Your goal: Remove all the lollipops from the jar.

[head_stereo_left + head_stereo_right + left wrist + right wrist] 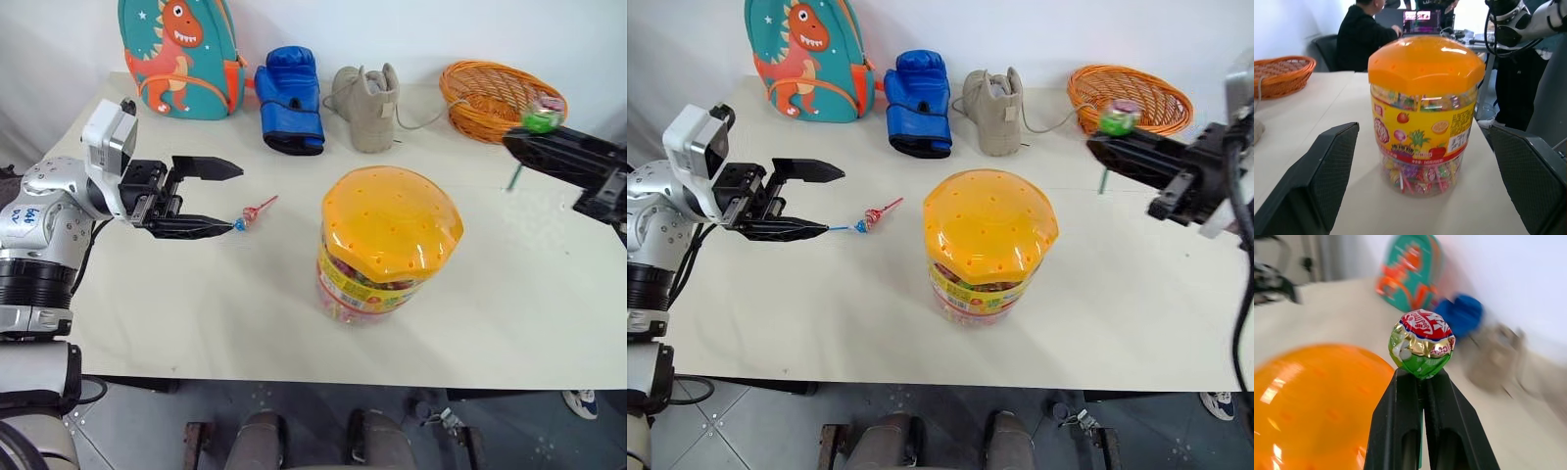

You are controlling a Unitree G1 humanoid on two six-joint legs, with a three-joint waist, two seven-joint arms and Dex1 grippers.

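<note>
Along the back of the pale table [196, 313], a teal dinosaur backpack [179, 54] stands upright at the far left. Just beside it lies a blue boxing glove [290, 98], cuff toward the front. Next, a beige boot [367, 106], its lace trailing toward the woven orange basket [1136, 96] at the right. Beyond the table's end, a person in black [1364, 36] sits facing what may be a screen.

I see the jar [1422, 122] as clear glossy plastic under a smooth orange lid [1425, 63]; the lollipop [1421, 343] wears crinkled shiny foil; the basket [495, 96] looks woven wicker; table [196, 304] matt.
</note>
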